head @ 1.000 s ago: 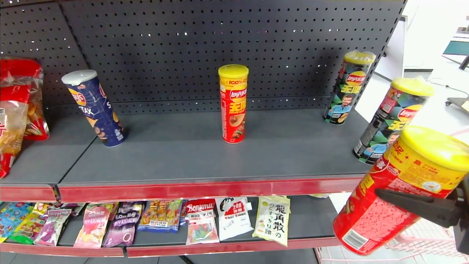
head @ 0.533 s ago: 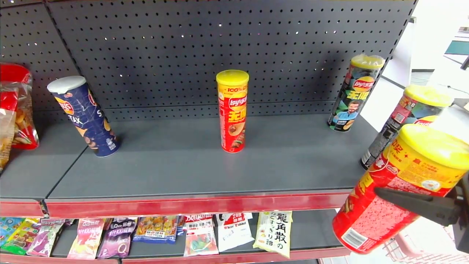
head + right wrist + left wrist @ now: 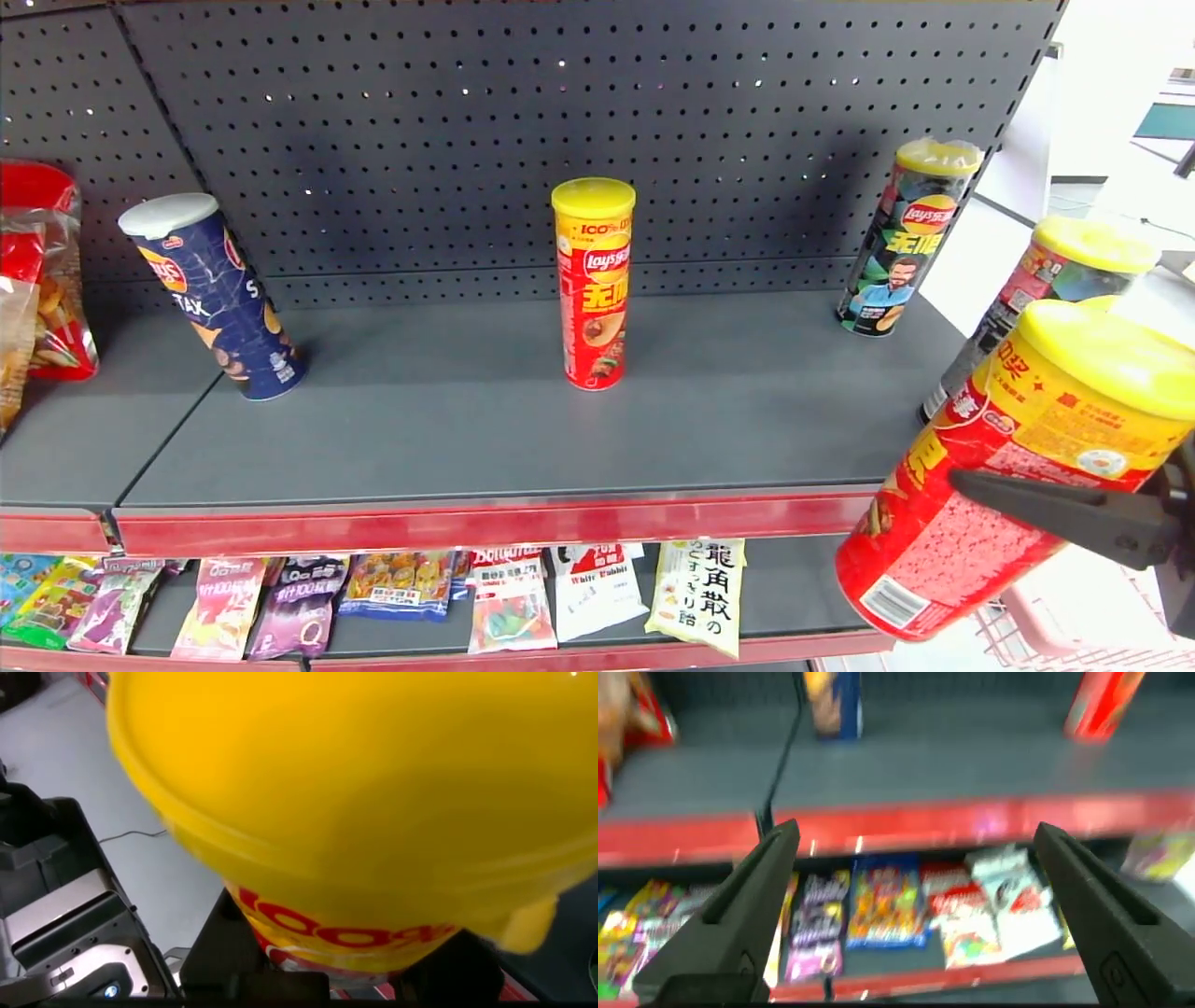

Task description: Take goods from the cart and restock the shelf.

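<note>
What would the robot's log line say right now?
right gripper: shut on red can | left gripper: open, empty | shelf: can not yet placed

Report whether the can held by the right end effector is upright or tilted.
Tilted: the held can in the right end effector leans, its yellow lid farther right than its base.

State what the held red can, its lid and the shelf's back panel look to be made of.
Can: likely printed paperboard under a glossy film, going by its soft sheen.
Lid: yellow plastic, semi-matte, with a moulded rim.
Back panel: probably painted sheet metal, dark and matte, punched with regular holes.
</note>
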You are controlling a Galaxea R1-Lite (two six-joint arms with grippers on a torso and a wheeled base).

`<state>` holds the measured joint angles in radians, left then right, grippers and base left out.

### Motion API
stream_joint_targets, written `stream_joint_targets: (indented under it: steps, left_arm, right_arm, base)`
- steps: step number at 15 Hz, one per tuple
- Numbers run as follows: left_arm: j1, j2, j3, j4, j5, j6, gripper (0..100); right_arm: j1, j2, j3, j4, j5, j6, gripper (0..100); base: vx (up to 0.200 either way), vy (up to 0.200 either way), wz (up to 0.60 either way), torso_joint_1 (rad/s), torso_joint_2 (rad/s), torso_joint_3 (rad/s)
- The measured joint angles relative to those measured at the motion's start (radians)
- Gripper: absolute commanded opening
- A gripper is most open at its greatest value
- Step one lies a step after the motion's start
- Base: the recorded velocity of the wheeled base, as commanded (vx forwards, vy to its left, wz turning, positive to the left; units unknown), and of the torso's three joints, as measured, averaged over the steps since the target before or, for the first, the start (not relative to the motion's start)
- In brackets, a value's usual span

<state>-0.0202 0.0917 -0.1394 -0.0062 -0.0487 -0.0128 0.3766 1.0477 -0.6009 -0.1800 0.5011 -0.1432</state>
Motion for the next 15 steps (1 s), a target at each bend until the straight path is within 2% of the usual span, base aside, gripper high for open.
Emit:
stream_joint_targets:
  steps: [2,3,7,9,12,15]
  left_arm:
    - [-0.012,0.160,-0.166,-0.004,-0.021,-0.019,100]
    - [-0.023,0.259,-0.241,-0.016,-0.063,-0.010,100]
    - [-0.120,0.732,-0.494,-0.073,-0.343,0.060,100]
    - [-0.191,0.953,-0.614,-0.095,-0.434,0.092,100]
    - [-0.293,1.239,-0.775,-0.167,-0.496,0.134,100]
    - [-0.344,1.445,-0.901,-0.212,-0.515,0.190,100]
  right_arm:
    - [0.002,0.005,0.006,0.001,-0.005,-0.001,0]
    - [0.001,0.012,0.004,0.000,-0.007,-0.001,0]
    - [0.000,0.045,-0.056,-0.001,-0.013,0.001,0]
    - [-0.002,0.054,-0.067,-0.001,-0.013,0.003,0]
    - [-0.004,0.065,-0.074,-0.001,-0.011,0.003,0]
    - [-0.001,0.066,-0.074,-0.001,-0.011,0.004,0]
  base:
    - [0.000,0.000,0.00,0.000,0.00,0.000]
    - [0.000,0.000,0.00,0.000,0.00,0.000]
    - [0.000,0.000,0.00,0.000,0.00,0.000]
    - [0.000,0.000,0.00,0.000,0.00,0.000]
    - [0.000,0.000,0.00,0.000,0.00,0.000]
    - [0.000,0.000,0.00,0.000,0.00,0.000]
